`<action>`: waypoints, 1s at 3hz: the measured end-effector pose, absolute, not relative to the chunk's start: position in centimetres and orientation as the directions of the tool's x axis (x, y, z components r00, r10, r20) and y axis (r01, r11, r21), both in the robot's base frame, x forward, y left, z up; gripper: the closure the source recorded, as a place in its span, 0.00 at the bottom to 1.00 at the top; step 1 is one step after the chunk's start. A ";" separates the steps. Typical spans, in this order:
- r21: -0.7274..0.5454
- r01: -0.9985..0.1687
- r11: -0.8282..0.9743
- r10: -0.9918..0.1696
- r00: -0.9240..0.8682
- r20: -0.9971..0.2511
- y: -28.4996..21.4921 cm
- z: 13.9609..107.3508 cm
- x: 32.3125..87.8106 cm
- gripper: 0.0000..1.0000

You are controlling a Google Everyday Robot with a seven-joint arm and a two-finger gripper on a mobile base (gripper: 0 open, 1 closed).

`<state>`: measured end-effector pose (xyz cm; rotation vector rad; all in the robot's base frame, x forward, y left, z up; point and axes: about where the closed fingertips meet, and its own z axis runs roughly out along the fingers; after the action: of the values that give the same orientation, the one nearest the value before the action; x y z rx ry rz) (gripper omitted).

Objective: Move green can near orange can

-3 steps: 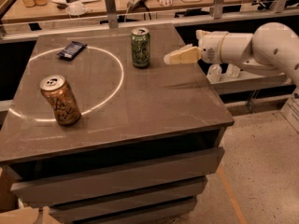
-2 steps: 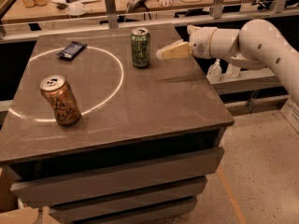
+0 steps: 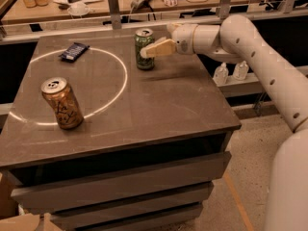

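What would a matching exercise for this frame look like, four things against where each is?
Things:
1. green can
2. orange can
3. dark packet
4. gripper

Places on the table:
a. front left
b. extends in from the right, tip at the green can
c. back centre, upright
d. back left, lying flat

Pairs: 1-c, 2-a, 3-d, 4-b
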<state>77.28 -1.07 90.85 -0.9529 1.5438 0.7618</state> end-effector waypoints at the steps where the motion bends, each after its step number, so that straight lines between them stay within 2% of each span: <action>1: 0.016 -0.911 0.411 -0.139 -0.080 -0.987 2.0 89.7 77.8 0.00; 2: 0.038 -0.927 0.372 -0.122 -0.089 -0.988 3.2 88.9 78.2 0.15; 3: 0.058 -0.928 0.368 -0.129 -0.112 -0.985 2.9 88.1 77.6 0.39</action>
<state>77.64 2.89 88.10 -0.9881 1.5334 0.9146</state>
